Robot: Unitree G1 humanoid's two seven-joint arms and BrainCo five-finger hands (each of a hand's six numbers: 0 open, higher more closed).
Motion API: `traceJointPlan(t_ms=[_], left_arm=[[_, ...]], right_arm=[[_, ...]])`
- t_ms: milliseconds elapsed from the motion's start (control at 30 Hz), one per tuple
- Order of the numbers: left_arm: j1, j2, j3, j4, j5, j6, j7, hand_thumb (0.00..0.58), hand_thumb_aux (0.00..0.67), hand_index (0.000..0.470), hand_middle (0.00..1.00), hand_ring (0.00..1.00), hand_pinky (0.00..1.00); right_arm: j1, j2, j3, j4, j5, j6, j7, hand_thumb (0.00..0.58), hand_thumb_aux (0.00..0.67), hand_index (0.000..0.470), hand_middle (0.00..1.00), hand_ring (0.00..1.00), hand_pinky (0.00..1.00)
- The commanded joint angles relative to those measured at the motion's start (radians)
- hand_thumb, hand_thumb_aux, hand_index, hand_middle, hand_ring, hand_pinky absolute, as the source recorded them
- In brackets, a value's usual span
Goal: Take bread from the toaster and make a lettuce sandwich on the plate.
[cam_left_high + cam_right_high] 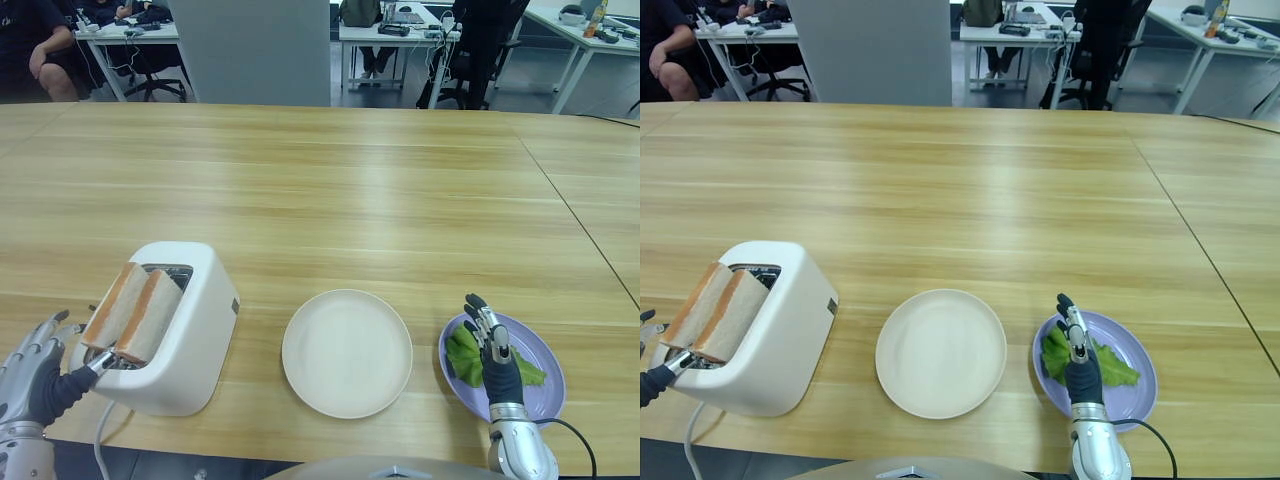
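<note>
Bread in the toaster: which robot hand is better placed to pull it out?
Left. The left robot hand sits beside the toaster, near the bread slices; the right robot hand is over the lettuce.

This is an open-plan office or lab workspace. Behind a broad wooden table (360, 190) made of joined sections stand white desks (362, 37) strewn with cables and electronic gear. Black swivel chairs (468, 60) on castors and a tall grey partition panel (250, 50) stand on a plain grey floor.

Bread slices (132, 315) in white toaster (192, 350), left hand (40, 378) beside it
</note>
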Motion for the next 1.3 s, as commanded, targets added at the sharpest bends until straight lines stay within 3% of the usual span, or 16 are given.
traceJointPlan(t_ms=[33,67,200,233,300,367,400,500,967,1000,1033,1067,1100,1300], left_arm=[[0.001,-0.009,-0.009,-0.01,-0.002,-0.005,0.0,0.559,0.541,0.372,0.0,0.0,0.0],[-0.003,-0.012,-0.007,-0.016,-0.001,-0.006,0.007,0.491,0.407,0.28,0.0,0.0,0.0],[-0.011,-0.019,-0.003,-0.033,0.011,-0.014,0.026,0.532,0.478,0.328,0.0,0.0,0.0],[-0.013,-0.019,-0.004,-0.036,0.014,-0.017,0.029,0.58,0.67,0.46,0.0,0.0,0.0],[-0.016,-0.02,-0.007,-0.038,0.017,-0.02,0.034,0.58,0.67,0.46,0.0,0.0,0.0],[-0.021,-0.025,-0.008,-0.04,0.015,-0.028,0.044,0.565,0.562,0.386,0.0,0.0,0.0],[-0.026,-0.031,-0.005,-0.047,0.009,-0.032,0.052,0.565,0.562,0.386,0.0,0.0,0.0],[-0.044,-0.048,0.003,-0.072,-0.007,-0.039,0.067,0.58,0.67,0.46,0.0,0.0,0.0],[-0.098,-0.084,0.002,-0.101,0.031,-0.089,0.136,0.58,0.67,0.46,0.0,0.0,0.0],[-0.096,-0.085,-0.002,-0.086,0.029,-0.084,0.131,0.438,0.339,0.233,0.0,0.0,0.0],[-0.094,-0.085,-0.007,-0.074,0.029,-0.079,0.123,0.438,0.339,0.233,0.0,0.0,0.0],[-0.089,-0.087,-0.013,-0.07,0.032,-0.078,0.118,0.058,0.034,0.023,0.0,0.0,0.0],[-0.085,-0.088,-0.019,-0.069,0.035,-0.072,0.108,0.0,0.0,0.0,0.0,0.0,0.0],[-0.073,-0.093,-0.059,-0.058,0.016,-0.027,0.042,0.0,0.0,0.0,0.0,0.0,0.0]], right_arm=[[0.007,-0.002,0.008,0.015,-0.006,0.012,0.007,0.0,0.0,0.0,0.0,0.0,0.0],[0.007,-0.003,0.009,0.016,-0.007,0.014,0.007,0.0,0.0,0.0,0.0,0.0,0.0],[0.007,-0.004,0.01,0.019,-0.006,0.016,0.008,0.0,0.0,0.0,0.0,0.0,0.0],[0.006,-0.004,0.01,0.021,-0.006,0.017,0.008,0.0,0.0,0.0,0.0,0.0,0.0],[0.005,-0.003,0.012,0.026,-0.008,0.017,0.008,0.0,0.0,0.0,0.0,0.0,0.0],[0.004,-0.003,0.015,0.032,-0.01,0.016,0.008,0.0,0.0,0.0,0.0,0.0,0.0],[0.002,-0.004,0.016,0.036,-0.011,0.017,0.009,0.0,0.0,0.0,0.0,0.0,0.0],[-0.004,-0.004,0.019,0.045,-0.012,0.02,0.009,0.0,0.0,0.0,0.0,0.0,0.0],[-0.006,-0.005,0.023,0.063,-0.016,0.024,0.014,0.0,0.0,0.0,0.0,0.0,0.0],[-0.007,-0.005,0.023,0.064,-0.015,0.024,0.015,0.0,0.0,0.0,0.0,0.0,0.0],[-0.008,-0.006,0.021,0.064,-0.014,0.025,0.016,0.0,0.0,0.0,0.0,0.0,0.0],[-0.011,-0.006,0.017,0.065,-0.008,0.028,0.017,0.0,0.0,0.0,0.0,0.0,0.0],[-0.013,-0.007,0.014,0.063,-0.003,0.031,0.019,0.0,0.0,0.0,0.0,0.0,0.0],[-0.014,-0.015,0.003,0.052,0.008,0.038,0.024,0.0,0.0,0.0,0.0,0.0,0.0]])
